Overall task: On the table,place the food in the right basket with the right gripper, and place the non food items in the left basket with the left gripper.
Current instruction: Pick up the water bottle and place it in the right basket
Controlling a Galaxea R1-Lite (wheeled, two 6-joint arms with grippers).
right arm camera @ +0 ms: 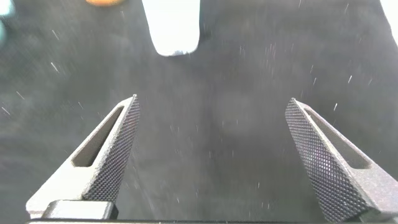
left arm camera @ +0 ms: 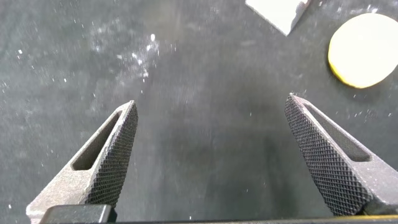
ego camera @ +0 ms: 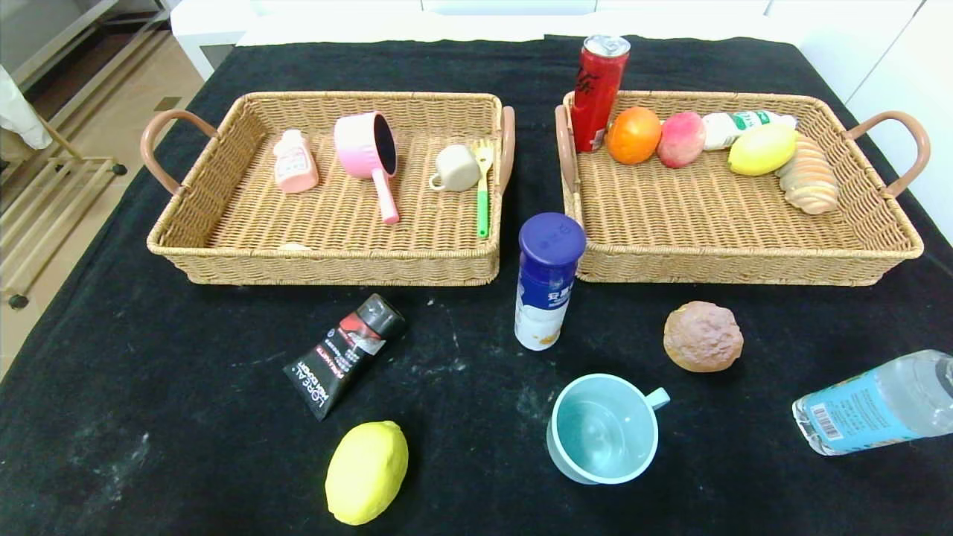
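Loose on the black cloth lie a black tube (ego camera: 344,353), a yellow lemon (ego camera: 367,471), a teal cup (ego camera: 603,428), a brown bun (ego camera: 703,336) and a clear water bottle (ego camera: 875,402). A blue-lidded white bottle (ego camera: 547,281) stands between the baskets. Neither arm shows in the head view. My left gripper (left arm camera: 211,99) is open over bare cloth, with the lemon (left arm camera: 364,50) off to one side. My right gripper (right arm camera: 212,99) is open over bare cloth too, a white bottle end (right arm camera: 173,28) beyond it.
The left basket (ego camera: 327,264) holds a pink bottle (ego camera: 295,161), a pink pot (ego camera: 366,149), a cream cup (ego camera: 456,168) and a green fork (ego camera: 483,190). The right basket (ego camera: 744,264) holds a red can (ego camera: 599,89), an orange (ego camera: 633,135), a peach, a lemon and bread.
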